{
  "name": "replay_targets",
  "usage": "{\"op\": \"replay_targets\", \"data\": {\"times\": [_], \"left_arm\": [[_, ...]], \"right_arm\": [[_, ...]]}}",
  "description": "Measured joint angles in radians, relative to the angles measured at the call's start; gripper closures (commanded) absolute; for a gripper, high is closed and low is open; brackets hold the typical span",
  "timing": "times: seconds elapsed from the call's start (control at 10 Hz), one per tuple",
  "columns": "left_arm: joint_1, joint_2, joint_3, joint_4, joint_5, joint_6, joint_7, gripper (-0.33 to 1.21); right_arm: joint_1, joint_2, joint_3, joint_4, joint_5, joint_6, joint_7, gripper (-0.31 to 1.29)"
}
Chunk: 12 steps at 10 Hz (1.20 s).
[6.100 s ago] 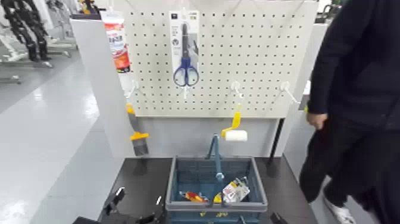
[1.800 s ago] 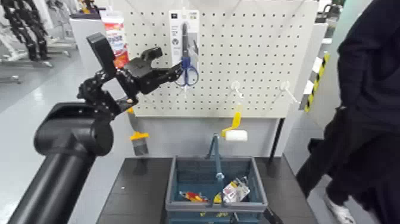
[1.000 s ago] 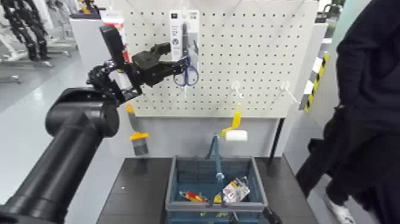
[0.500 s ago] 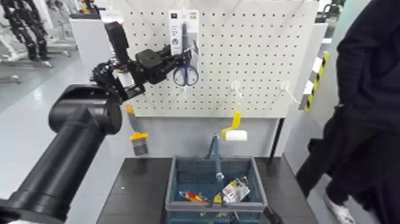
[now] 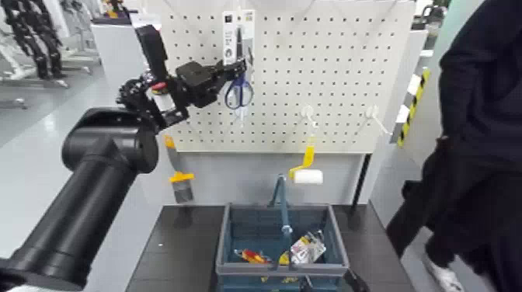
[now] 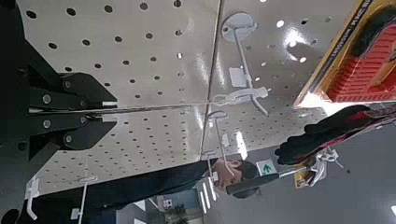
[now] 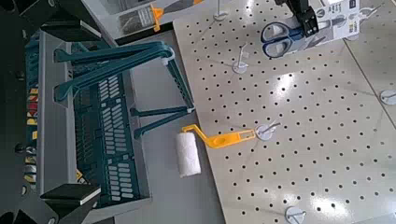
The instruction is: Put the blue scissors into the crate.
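L grpr [image 5: 242,65] now pinched shut on the blue scissors' [image 5: 239,92] card, at the pegboard [image 5: 287,70]; card's gone narrower and shifted a touch left vs. a sec ago. R grpr [image 7: 73,198] by the crate [image 5: 283,268], open and empty.

Shows left arm [image 5: 66,221] raised from the lower left, with dark elbow joint [image 5: 113,147] bent and wrist [image 5: 144,97] above it. Carries left pincer [image 5: 241,68] high, reaching sideways toward the robot's right, slightly upward; presents fingers [image 6: 86,131] drawn together, clamped. Keeps right pincer [image 7: 73,112] low at front, right of centre, with fingers spread well apart.
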<state>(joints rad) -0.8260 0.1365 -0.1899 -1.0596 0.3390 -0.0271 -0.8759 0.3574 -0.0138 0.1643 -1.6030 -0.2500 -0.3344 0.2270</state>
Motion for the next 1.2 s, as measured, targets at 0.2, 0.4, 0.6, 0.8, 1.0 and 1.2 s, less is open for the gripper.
{"op": "replay_targets", "data": {"times": [0.2, 0.4, 0.6, 0.8, 1.0, 1.2], "left_arm": [[-0.001, 0.000, 0.001, -0.003, 0.000, -0.001, 0.000, 1.18], [0.004, 0.002, 0.001, -0.029, 0.002, 0.007, -0.007, 1.18], [0.035, 0.005, 0.004, -0.114, 0.011, 0.037, -0.012, 1.18], [0.075, 0.008, 0.011, -0.226, 0.023, 0.072, -0.014, 1.18], [0.100, 0.008, 0.016, -0.290, 0.029, 0.092, -0.014, 1.18], [0.120, 0.008, 0.021, -0.324, 0.031, 0.106, -0.014, 1.18]], "right_arm": [[0.000, 0.000, 0.001, 0.000, 0.000, 0.000, 0.000, 0.15], [0.000, 0.000, 0.000, 0.000, 0.000, -0.001, 0.000, 0.15], [0.001, 0.000, 0.000, -0.001, 0.000, -0.002, 0.000, 0.15], [0.002, 0.000, 0.000, -0.002, 0.001, -0.002, 0.000, 0.15], [0.002, -0.001, 0.000, -0.002, 0.002, -0.001, 0.000, 0.15], [0.002, -0.001, 0.001, -0.002, 0.002, -0.001, 0.000, 0.15]]}}
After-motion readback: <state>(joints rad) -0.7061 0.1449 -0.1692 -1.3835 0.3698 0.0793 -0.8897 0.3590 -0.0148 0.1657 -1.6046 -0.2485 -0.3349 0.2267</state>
